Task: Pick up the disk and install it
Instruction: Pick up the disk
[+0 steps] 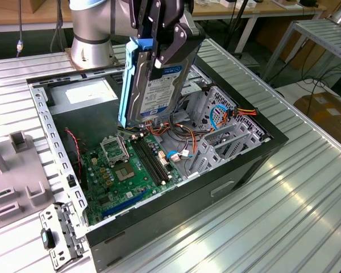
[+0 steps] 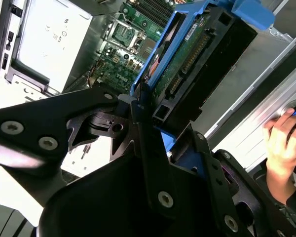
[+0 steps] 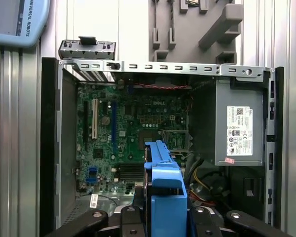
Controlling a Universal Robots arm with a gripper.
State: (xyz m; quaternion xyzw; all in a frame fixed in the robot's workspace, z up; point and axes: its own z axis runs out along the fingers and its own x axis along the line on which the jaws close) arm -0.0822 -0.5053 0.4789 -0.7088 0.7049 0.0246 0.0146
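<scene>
The disk (image 1: 150,94), framed by blue carrier rails, hangs nearly upright with a slight tilt above the open computer case (image 1: 238,165). Its lower end is over the motherboard (image 1: 125,165), close to the loose cables and the metal drive cage (image 1: 216,114). The gripper (image 1: 162,45) has its fingers (image 2: 145,148) clamped on the disk's upper end. The grey power supply (image 3: 239,128) sits in 1 corner of the case, which stands on the ribbed bench (image 1: 284,216). A person's hand (image 2: 281,140) rests beside the case.
</scene>
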